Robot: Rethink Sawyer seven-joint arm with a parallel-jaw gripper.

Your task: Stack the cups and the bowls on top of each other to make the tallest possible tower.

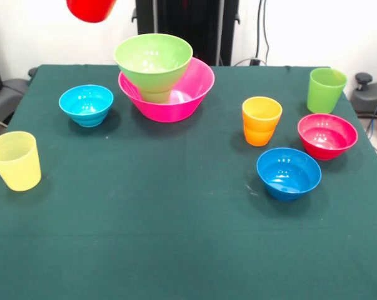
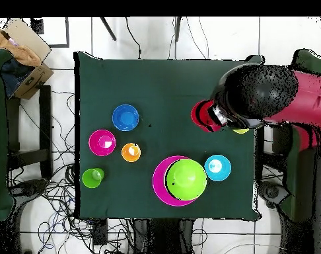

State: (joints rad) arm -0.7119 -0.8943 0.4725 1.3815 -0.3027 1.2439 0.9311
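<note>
The tower stands at the table's far side: a large pink bowl (image 1: 197,87) (image 2: 159,186) holds a small green cup (image 1: 155,95), which carries the lime green bowl (image 1: 154,59) (image 2: 186,179). The red cup (image 1: 90,9) (image 2: 204,115) hangs in the air, left of the tower in the front view. My gripper (image 2: 216,116) is shut on it; only the overhead view shows the gripper. The pale yellow cup (image 1: 14,161), light blue bowl (image 1: 86,105) (image 2: 218,167), orange cup (image 1: 261,120) (image 2: 131,152), taller lime cup (image 1: 326,90) (image 2: 92,177), magenta bowl (image 1: 327,135) (image 2: 102,143) and darker blue bowl (image 1: 289,173) (image 2: 125,118) stand apart.
The green tablecloth (image 1: 175,237) covers the whole table. In the overhead view my arm (image 2: 275,99) reaches in from the right and hides most of the yellow cup. Cables and chairs surround the table.
</note>
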